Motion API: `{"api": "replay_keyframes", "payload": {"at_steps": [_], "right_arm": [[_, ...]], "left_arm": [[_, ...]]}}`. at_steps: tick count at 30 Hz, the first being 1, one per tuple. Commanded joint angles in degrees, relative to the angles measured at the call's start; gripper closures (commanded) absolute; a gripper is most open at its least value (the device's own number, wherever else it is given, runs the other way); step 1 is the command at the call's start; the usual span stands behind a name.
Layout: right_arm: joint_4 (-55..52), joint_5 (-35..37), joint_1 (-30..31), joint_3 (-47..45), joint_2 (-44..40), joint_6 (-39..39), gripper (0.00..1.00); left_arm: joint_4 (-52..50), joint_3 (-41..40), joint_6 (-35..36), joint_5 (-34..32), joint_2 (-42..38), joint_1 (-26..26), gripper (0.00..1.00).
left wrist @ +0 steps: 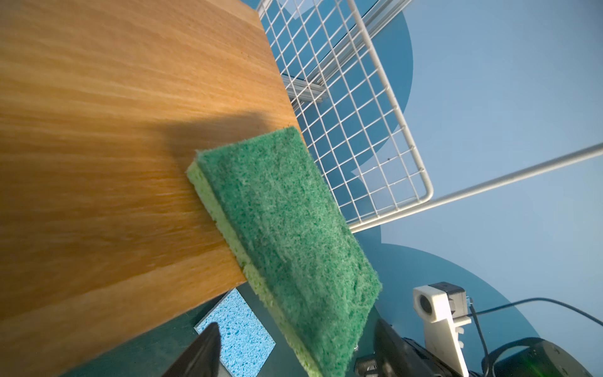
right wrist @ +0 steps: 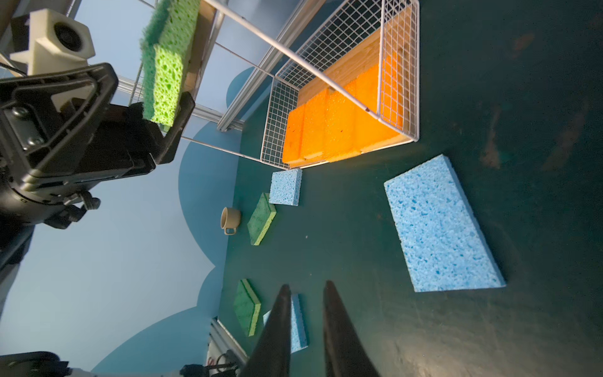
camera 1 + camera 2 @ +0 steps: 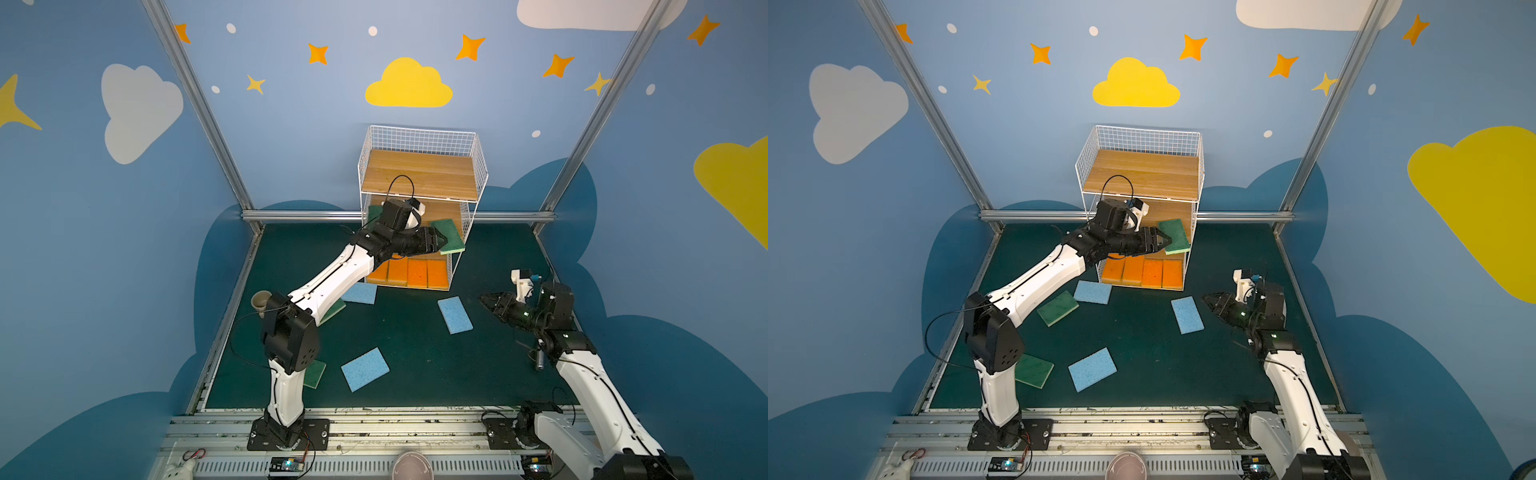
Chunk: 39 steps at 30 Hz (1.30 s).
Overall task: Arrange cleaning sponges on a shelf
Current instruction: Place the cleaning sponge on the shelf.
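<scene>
- One beige cup (image 3: 261,300) sits at your far left on the tabletop (image 3: 1204,374).
- Two green sponges lie flat by the left arm: the far green sponge (image 3: 1057,308) and the near green sponge (image 3: 1034,370).
- Three blue ones also lie flat: the back blue sponge (image 3: 1092,292), the front blue sponge (image 3: 1092,369) and the right blue sponge (image 3: 1187,315).
- Shelf (image 3: 1142,174) stands centre back; four orange sponges (image 3: 1142,272) sit side by side on its bottom tier.
- Left end effector (image 3: 1167,242): jaws spread either side of the shelved green sponge (image 3: 1177,232), which overhangs the middle tier's front edge.
- Right end effector (image 3: 1206,298): you see it nearly closed and empty, above the tabletop.
</scene>
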Motion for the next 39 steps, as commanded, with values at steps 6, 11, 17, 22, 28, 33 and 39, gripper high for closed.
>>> {"api": "replay_keyframes", "payload": {"at_steps": [6, 11, 17, 22, 28, 33, 39], "right_arm": [[2.0, 0.2, 2.8, 2.6, -0.9, 0.1, 1.0], [2.1, 1.6, 5.5, 5.7, -0.1, -0.4, 1.0], [3.2, 5.0, 8.5, 9.8, 2.8, -1.0, 1.0], [4.3, 7.5, 10.5, 14.5, 7.6, -2.0, 1.0], [4.8, 9.2, 12.4, 19.6, 13.0, -3.4, 1.0], [4.5, 11.4, 14.9, 22.8, 16.5, -4.4, 1.0], [4.3, 13.2, 16.6, 26.0, 20.4, -5.2, 1.0]], "left_arm": [[2.6, -7.5, 1.0, -5.8, -7.4, -3.0, 0.08], [5.1, -16.8, 0.7, -12.0, -14.6, -4.7, 0.03], [6.8, -29.4, 0.3, -17.0, -24.8, -6.0, 0.03], [7.0, -39.4, -0.2, -19.5, -32.3, -6.0, 0.03], [6.7, -48.5, -0.3, -22.2, -39.7, -5.8, 0.03], [7.0, -53.4, -0.8, -22.7, -43.5, -4.9, 0.03], [7.2, -56.7, -1.1, -21.9, -46.3, -3.6, 0.03]]}}
